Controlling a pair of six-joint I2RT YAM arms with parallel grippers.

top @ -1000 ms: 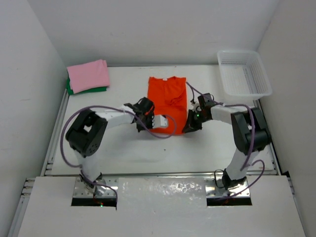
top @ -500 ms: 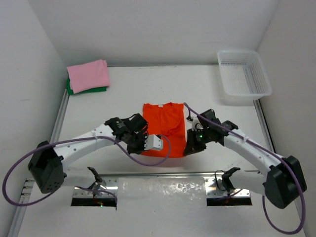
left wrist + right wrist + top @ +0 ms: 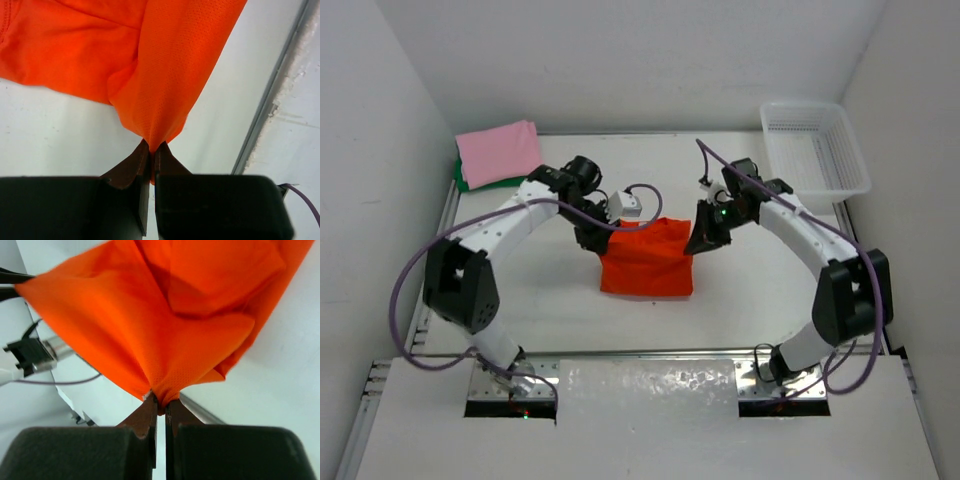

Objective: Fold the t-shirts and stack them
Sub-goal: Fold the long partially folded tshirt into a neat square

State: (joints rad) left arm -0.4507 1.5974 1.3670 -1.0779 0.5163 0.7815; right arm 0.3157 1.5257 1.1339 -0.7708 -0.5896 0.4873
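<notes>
Left tool clenched on one corner of orange t-shirt; right tool clenched on other corner. Shirt stretched between them, lifted, lower edge seemingly resting on tabletop centre. Step: folding orange shirt. Next move likely: carry held edge across, lay flat, release together. Pink t-shirt folded atop green t-shirt, far left.
</notes>
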